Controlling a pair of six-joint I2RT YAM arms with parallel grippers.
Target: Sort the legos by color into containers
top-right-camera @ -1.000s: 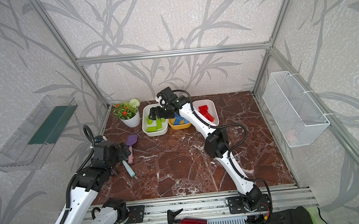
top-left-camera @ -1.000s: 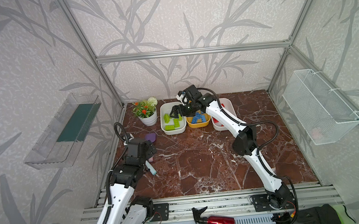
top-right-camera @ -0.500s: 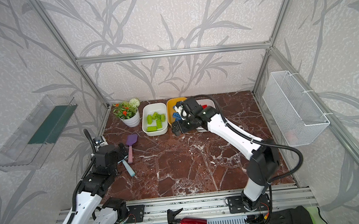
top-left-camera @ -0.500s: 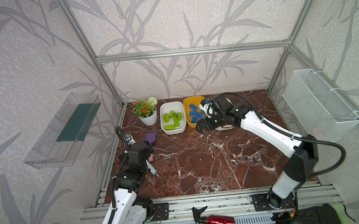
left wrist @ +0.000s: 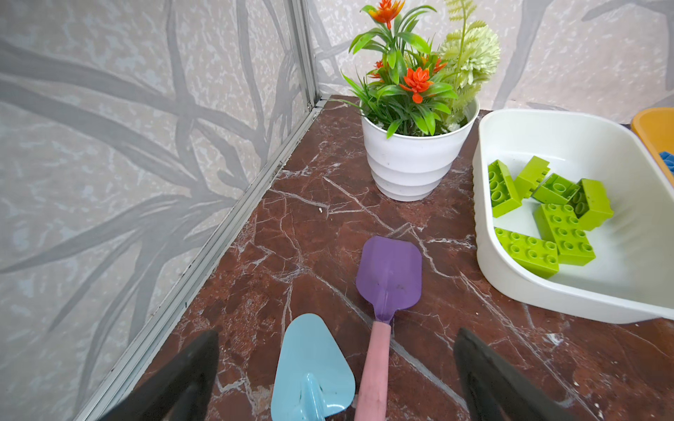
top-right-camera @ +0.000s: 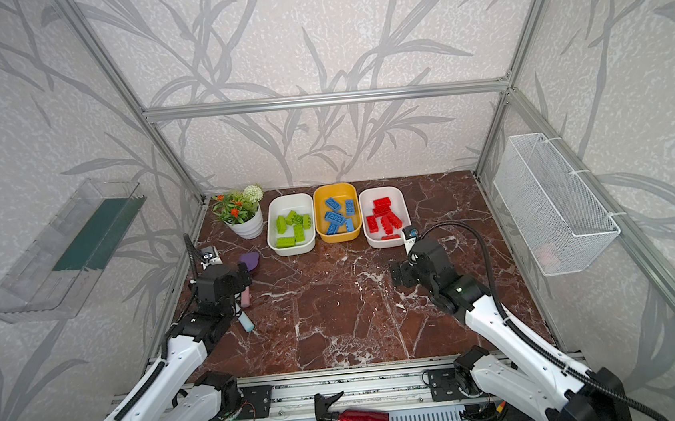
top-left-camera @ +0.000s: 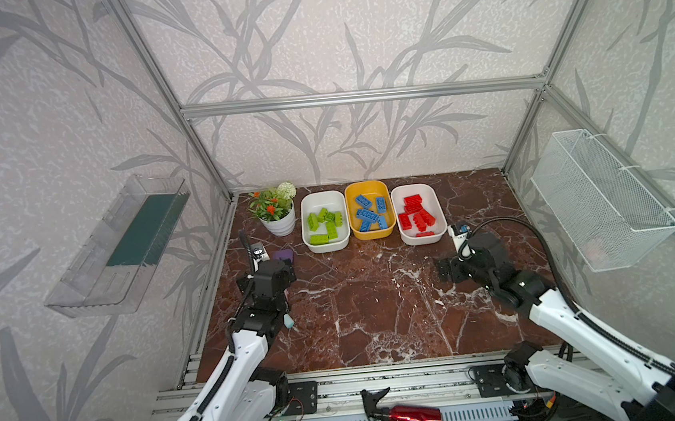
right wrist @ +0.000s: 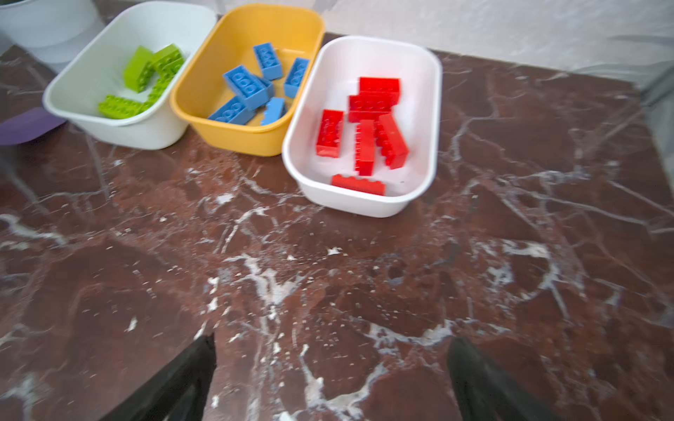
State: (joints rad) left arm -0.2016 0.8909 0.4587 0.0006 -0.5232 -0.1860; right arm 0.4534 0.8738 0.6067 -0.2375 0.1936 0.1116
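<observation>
Overall: three tubs stand side by side in a row at the back of the counter (top-left-camera: pixel 377 299), each holding bricks of one colour.
Left white tub (top-left-camera: pixel 320 202): holds the green legos (top-left-camera: pixel 325 223), a loose heap of lime bricks, some flat and some tipped on edge.
Yellow tub (top-left-camera: pixel 367 188): stands in the middle of the row and holds the blue legos (top-left-camera: pixel 370 213), scattered at different angles.
Right white tub (top-left-camera: pixel 413 190): holds the red legos (top-left-camera: pixel 416 217), most of them bunched together, with one lying against the near wall.
Left end effector (left wrist: pixel 337 346): the jaws are spread wide and grip nothing. It sits low at the left edge of the counter, over the handles of two garden tools.
Right end effector (right wrist: pixel 330 350): the jaws are spread wide and empty. It is above bare counter, in front of the right white tub and apart from it.
Garden tools: a purple scoop (left wrist: pixel 388 277) with a pink handle and a blue trowel (left wrist: pixel 313 357) lie side by side on the counter.
Flower pot (top-left-camera: pixel 281 225): white and ribbed, it stands upright just left of the left white tub.
Surroundings: a red spray bottle (top-left-camera: pixel 412 413) lies on the front rail, and a wire basket (top-left-camera: pixel 601 196) hangs on the right wall.
</observation>
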